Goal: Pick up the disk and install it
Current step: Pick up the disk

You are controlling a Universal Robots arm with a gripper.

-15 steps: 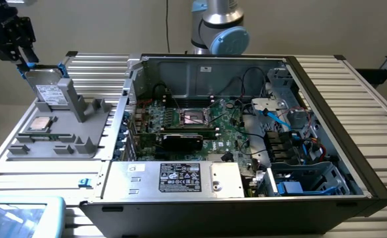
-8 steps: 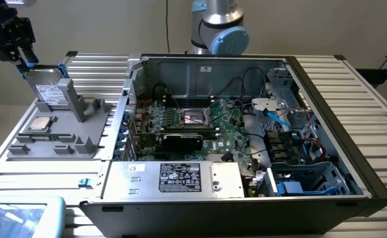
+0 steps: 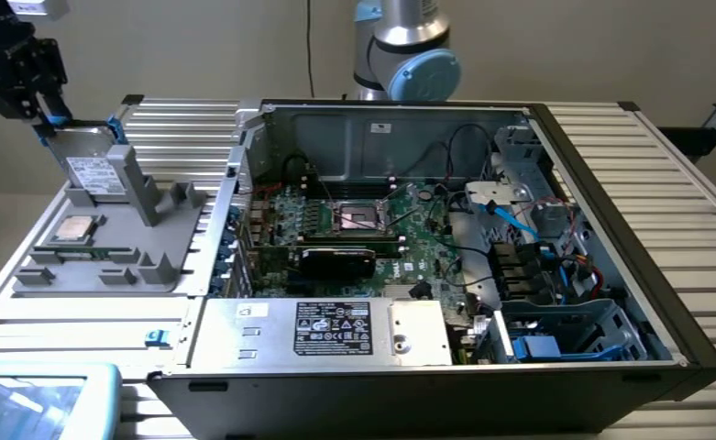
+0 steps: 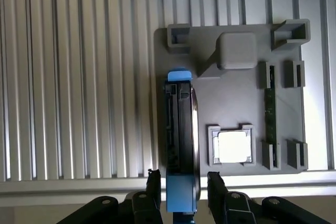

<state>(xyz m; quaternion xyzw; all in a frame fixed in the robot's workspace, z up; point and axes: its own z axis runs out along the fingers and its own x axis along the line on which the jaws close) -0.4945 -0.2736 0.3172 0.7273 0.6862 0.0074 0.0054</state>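
The disk [image 3: 93,168] stands upright on edge in a slot of the grey holder tray [image 3: 113,261], leaning by a grey post, with its white label facing out and blue carrier tabs at its upper corners. My gripper [image 3: 42,108] hangs right over its top end at the exterior view's far left. In the wrist view the disk [image 4: 181,124] is seen edge-on, its blue end between my two fingers [image 4: 154,184]. My gripper [image 4: 182,184] straddles it, open, with a narrow gap on each side.
A small square silver CPU chip [image 3: 75,227] lies in the tray near the disk. The open computer case [image 3: 456,229] fills the middle, with its motherboard, cables, a silver box with a black label [image 3: 333,328] and a drive cage [image 3: 566,335] at the front right.
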